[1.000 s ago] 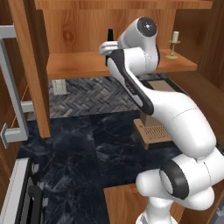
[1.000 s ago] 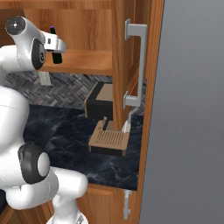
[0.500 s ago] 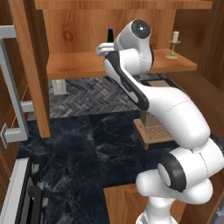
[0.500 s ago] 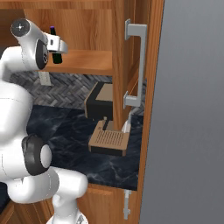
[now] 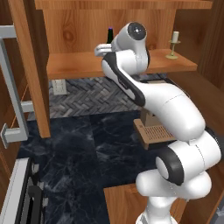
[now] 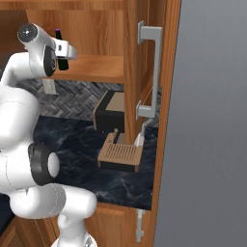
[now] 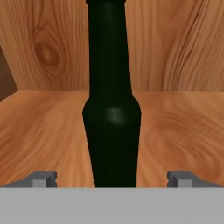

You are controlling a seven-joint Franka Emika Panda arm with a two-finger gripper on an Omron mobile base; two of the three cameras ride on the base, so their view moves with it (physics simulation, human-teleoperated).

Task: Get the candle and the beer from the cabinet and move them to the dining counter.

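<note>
Left base view, arm reaching into the cabinet, beer standing on its shelf, candle well right, hand view, hand spreading wide, holding nothing, fingertips flanking the upright bottle.

Arm reaches into the cabinet — beer behind it, candle rightward.

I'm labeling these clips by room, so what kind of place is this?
Most likely a kitchen: an open wood wall cabinet holding a beer and a candle, above a black marble-look countertop with a herringbone tile backsplash.
</note>
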